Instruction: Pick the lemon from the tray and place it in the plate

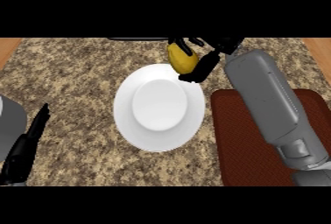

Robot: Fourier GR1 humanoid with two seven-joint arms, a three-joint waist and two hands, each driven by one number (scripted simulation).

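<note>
Lemon [182, 59] is pinched in right hand [205, 63], fingers and thumb curled round it, at about 1 o'clock of plate [129, 118], over or just past the far rim. Height above the rim can't be told. Lemon is off tray [239, 144], which lies at 4 o'clock of the plate, partly under right forearm [271, 100].

Judged step: placement comes next, and it needs a short shift toward 7 o'clock to get over the plate's centre well.

Risk: letting go here puts the lemon on the sloped rim, and a round fruit may roll off onto surface [71, 78] toward 12 o'clock. The thumb is close to the rim, so a straight descent could nudge the plate.

Room: plate centre is bare, and there is open surface from 9 to 11 o'clock. The view's top edge is right behind the lemon, so little margin shows there. Dark cropped item [135, 39] at 12 o'clock, unidentifiable. Left hand [26, 148] rests at 8 o'clock, fingers straight and together, well apart from the plate.
</note>
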